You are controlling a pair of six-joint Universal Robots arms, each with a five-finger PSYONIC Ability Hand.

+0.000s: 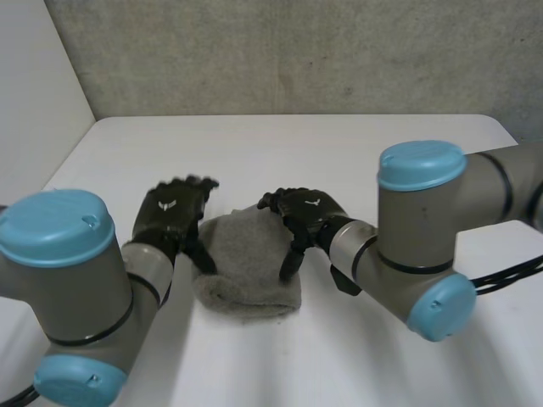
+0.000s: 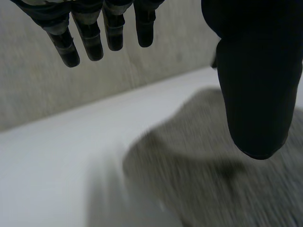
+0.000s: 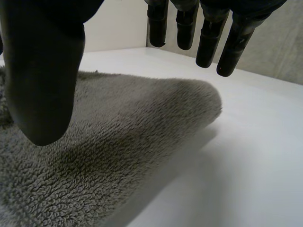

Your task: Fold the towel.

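I've got the towel lying about mid-table, well short of the far edge, bunched into a compact grey pad directly between my two hands. Its thick rounded side faces the near edge, which I read as a fold already laid in. The pad looks roughly as wide as it is deep, so I can't call a clear long axis.

The left hand sits at the towel's left edge. In its wrist view the fingers are straight and spread over bare table, the thumb hangs above the cloth, and nothing is held.

The right hand is at the far right corner, with one finger reaching down over the right side of the pad. In its wrist view the fingers are loose and apart, past the towel's rounded edge. The thumb hovers over the pile and there is no grip there either.

What matters for the next move, as I judge it, is that the towel lies inward of both palms, under the thumbs rather than the fingertips. Both hands are about equally near, though the right reaches further over the cloth. Either would have to shift inward or curl before it could pinch an edge.
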